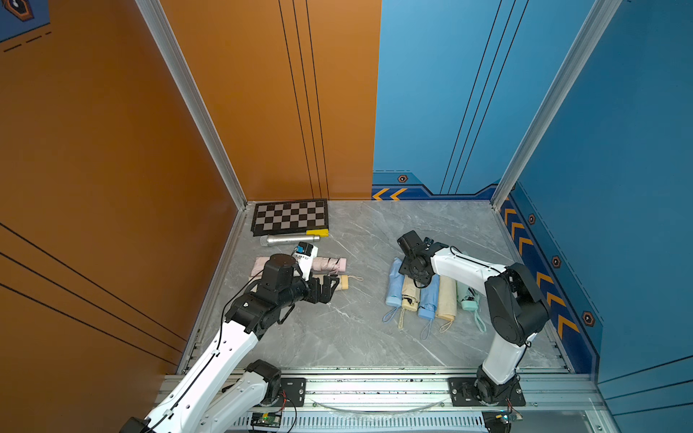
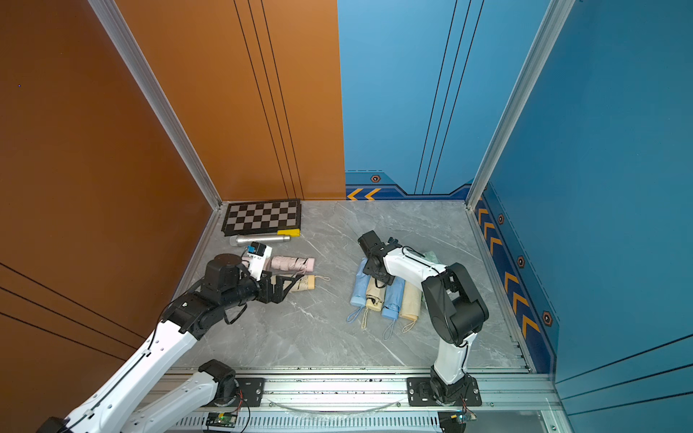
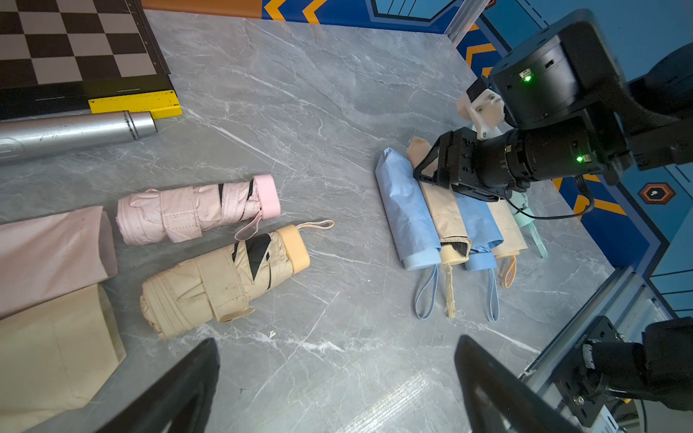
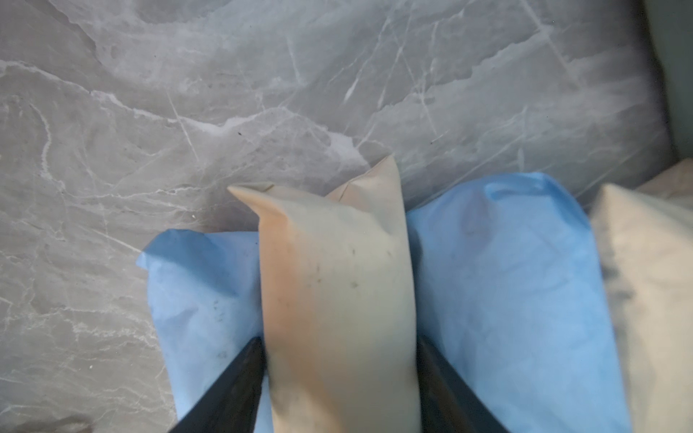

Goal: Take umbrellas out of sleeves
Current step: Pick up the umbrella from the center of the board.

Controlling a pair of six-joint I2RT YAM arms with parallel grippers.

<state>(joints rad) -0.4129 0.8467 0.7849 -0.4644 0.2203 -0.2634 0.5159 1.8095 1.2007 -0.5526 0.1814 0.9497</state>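
My right end effector (image 4: 339, 338) is straddling the smooth, speckled cream fabric sleeve (image 4: 337, 270) on the grey marbled counter (image 4: 225, 93). An orange wall (image 1: 262, 93) and a blue wall (image 1: 431, 93) are standing behind. My left end effector (image 3: 337, 341) is gaping empty.

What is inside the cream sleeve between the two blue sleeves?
A cream umbrella handle and some black fabric show at the open end of the sleeve. The rest is covered.
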